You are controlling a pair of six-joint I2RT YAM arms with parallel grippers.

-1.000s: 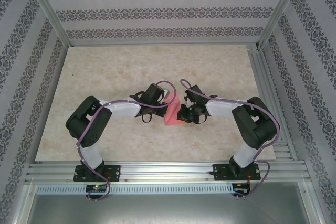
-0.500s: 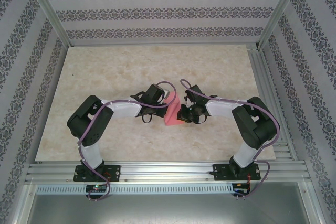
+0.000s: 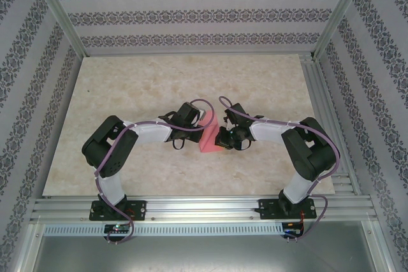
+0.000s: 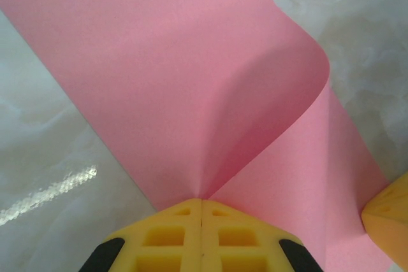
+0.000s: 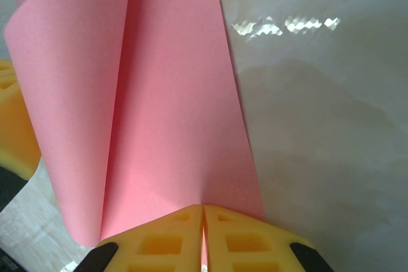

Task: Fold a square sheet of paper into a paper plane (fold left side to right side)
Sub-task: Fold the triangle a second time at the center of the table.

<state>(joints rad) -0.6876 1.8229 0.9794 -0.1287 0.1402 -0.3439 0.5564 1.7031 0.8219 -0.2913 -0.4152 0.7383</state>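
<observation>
The paper [image 3: 209,137] lies half curled in the middle of the table [image 3: 146,81]. The left gripper [image 4: 201,203] and the right gripper [image 5: 203,208] each pinch an edge of it. I would align the edges exactly before pressing any crease.

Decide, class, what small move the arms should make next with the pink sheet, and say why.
Probably the left gripper should ease its pinched edge across toward the right gripper, which also clamps the square sheet of paper. The paper bows over in a soft, uncreased curl, so the fold seems unfinished.
</observation>
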